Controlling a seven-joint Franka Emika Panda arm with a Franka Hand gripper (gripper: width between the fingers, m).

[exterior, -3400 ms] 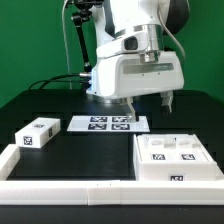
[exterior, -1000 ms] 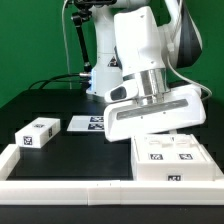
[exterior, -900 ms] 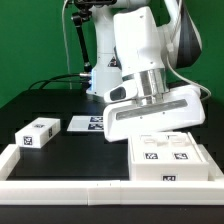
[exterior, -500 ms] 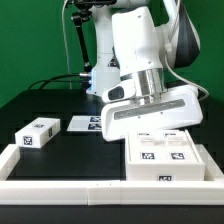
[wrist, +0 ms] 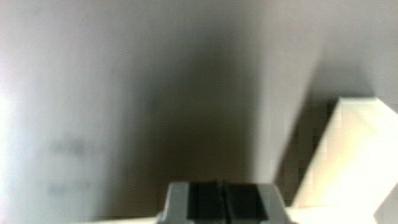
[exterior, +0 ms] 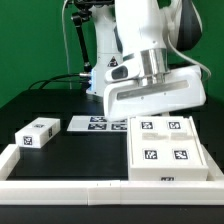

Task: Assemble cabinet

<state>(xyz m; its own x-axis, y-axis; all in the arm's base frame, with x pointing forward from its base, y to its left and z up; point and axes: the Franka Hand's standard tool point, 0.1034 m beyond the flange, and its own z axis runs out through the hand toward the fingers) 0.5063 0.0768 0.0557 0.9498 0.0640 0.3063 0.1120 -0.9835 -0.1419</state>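
The big white cabinet box (exterior: 165,150), beside the front rail (exterior: 70,186) at the exterior view's right of the table (exterior: 90,150), now tilts up and shows four tags instead of two, while the fingers are closed.

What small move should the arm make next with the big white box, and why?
Probably raise the far edge a little more, slowly. The end effector is at the far edge of the cabinet body, whose top face seems tipped toward the camera, with its near edge low.
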